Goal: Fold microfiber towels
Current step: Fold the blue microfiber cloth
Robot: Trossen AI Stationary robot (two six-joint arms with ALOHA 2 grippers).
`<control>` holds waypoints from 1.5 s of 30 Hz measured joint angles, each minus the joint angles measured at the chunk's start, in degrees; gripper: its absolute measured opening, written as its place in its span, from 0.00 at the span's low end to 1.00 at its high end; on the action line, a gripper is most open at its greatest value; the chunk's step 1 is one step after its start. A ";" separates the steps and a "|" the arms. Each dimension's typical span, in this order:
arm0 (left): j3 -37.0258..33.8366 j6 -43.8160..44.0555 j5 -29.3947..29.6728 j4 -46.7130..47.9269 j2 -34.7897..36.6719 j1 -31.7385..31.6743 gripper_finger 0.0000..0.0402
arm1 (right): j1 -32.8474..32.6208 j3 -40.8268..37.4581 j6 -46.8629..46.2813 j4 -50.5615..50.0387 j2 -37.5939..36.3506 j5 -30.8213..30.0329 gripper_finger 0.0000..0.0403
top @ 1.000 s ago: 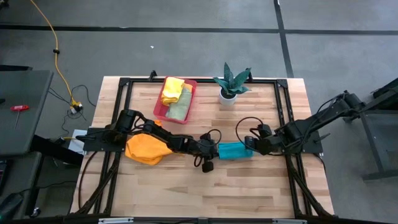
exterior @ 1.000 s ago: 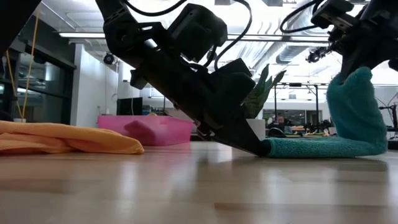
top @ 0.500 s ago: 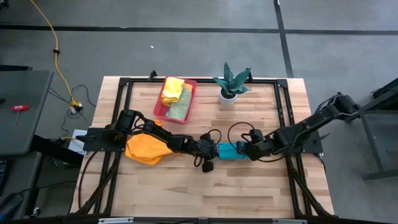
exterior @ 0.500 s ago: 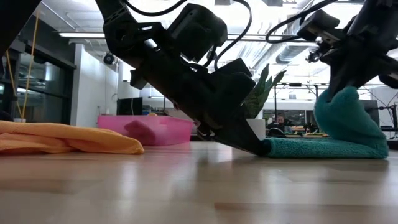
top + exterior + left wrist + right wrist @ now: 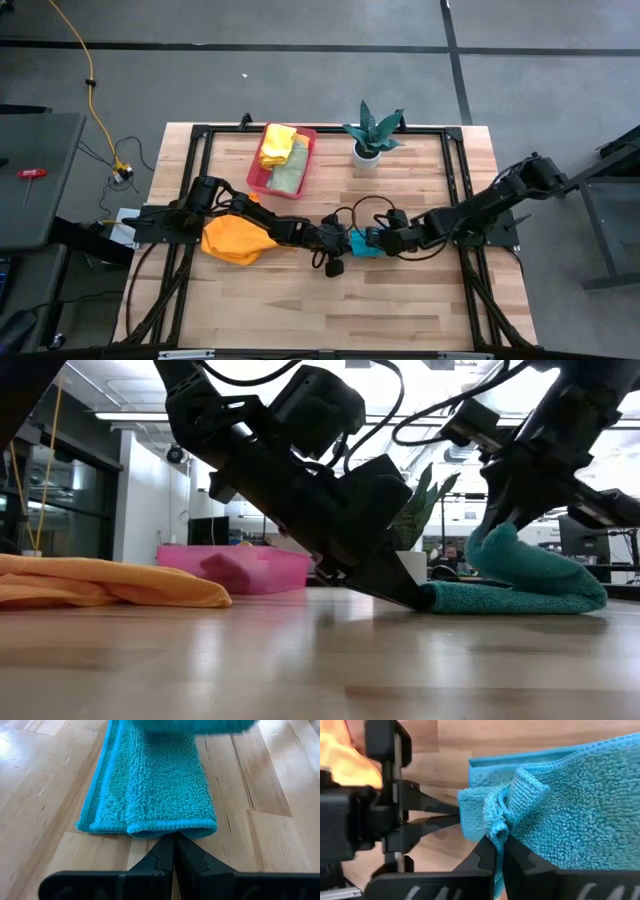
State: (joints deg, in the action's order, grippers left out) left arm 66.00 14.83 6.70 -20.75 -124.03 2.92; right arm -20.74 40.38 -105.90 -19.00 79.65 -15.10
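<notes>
Your right gripper (image 5: 497, 851) is pinched tight on a bunched edge of the teal towel (image 5: 160, 790) at mid-table. Your left gripper (image 5: 173, 851) is closed with its tips at the towel's folded end. The towel looks soft, light and floppy, so grab edges or corners.

nubby teal cloth towel (image 5: 155, 790), smooth wood table (image 5: 40, 810)

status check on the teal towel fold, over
Left gripper shut, pinning the teal towel edge to the table. Right gripper shut on the opposite edge, carrying it over toward the left. Fold half done. Nothing in the way.
</notes>
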 joint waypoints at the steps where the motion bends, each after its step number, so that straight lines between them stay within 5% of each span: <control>1: 0.00 0.00 0.00 0.00 0.00 0.00 0.00 | 0.19 0.00 0.52 0.94 0.63 0.44 0.00; 18: -0.02 0.02 0.02 -0.02 0.00 0.00 0.00 | 0.80 0.00 0.72 6.52 3.62 -2.13 0.03; 29: -0.02 0.15 0.00 0.00 0.00 0.00 0.00 | 2.22 0.00 4.12 6.36 2.34 0.11 0.40; 35: -0.02 0.00 -0.02 0.23 0.02 0.01 0.00 | 2.31 0.00 11.78 1.37 -4.26 -0.23 0.51; 41: -0.02 0.00 -0.04 0.31 0.04 0.00 0.00 | 2.28 0.00 22.14 -6.54 -9.42 -1.03 0.47; 45: -0.02 0.02 -0.04 0.35 0.04 0.00 0.00 | 2.28 0.00 26.29 -6.81 -8.13 -1.04 0.27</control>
State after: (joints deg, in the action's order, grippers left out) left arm 65.98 14.85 6.66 -20.40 -123.98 2.92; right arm -18.46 40.38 -79.61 -25.81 71.52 -16.14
